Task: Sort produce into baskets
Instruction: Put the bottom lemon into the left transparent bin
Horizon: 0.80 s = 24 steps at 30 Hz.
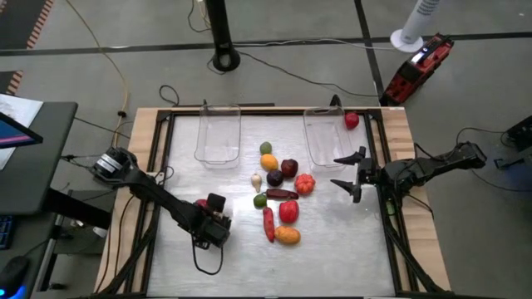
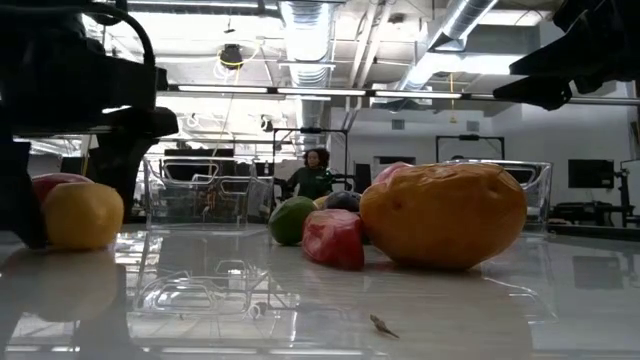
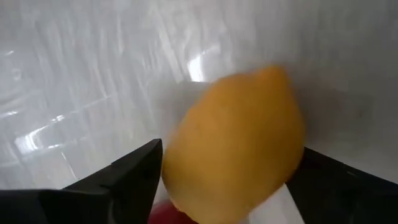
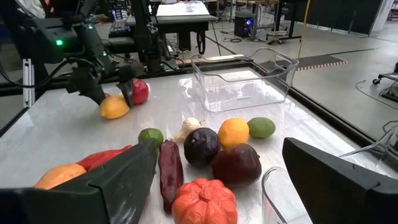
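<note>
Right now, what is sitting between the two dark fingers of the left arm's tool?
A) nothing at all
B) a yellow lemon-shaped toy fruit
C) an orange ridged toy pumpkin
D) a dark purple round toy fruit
B: the left wrist view shows the yellow lemon-shaped toy fruit filling the gap between the left tool's dark fingers, low on the shiny white table.
</note>
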Tool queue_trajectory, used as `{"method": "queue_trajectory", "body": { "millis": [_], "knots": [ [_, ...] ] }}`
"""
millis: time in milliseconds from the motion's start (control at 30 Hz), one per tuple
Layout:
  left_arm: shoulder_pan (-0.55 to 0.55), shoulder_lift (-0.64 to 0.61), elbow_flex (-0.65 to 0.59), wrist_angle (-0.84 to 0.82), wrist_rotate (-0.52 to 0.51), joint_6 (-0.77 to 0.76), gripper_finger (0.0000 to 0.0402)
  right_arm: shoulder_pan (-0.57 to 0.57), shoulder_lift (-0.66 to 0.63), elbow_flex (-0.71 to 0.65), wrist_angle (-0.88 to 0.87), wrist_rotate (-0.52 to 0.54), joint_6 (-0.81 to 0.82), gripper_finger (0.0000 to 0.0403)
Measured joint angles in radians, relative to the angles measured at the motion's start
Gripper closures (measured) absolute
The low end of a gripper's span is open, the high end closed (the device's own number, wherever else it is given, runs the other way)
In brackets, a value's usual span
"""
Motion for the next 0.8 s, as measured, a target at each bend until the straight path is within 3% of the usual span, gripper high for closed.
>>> {"method": "queue_trajectory", "body": {
  "millis": [200,433,800],
  "knots": [
    [0.038,-0.005,0.0,0.0,-0.014,0.023,0.0176,0.0,0.0,0.0,0.0,0.021,-0.005,0.003],
    [0.17,-0.029,0.0,-0.003,-0.045,0.1,0.0175,-0.034,0.0,0.0,0.0,0.022,0.026,0.003],
    [0.428,-0.259,0.11,-0.007,-0.058,0.156,0.0158,-0.105,0.0,0.0,0.0,0.017,0.018,0.003]
  ]
}}
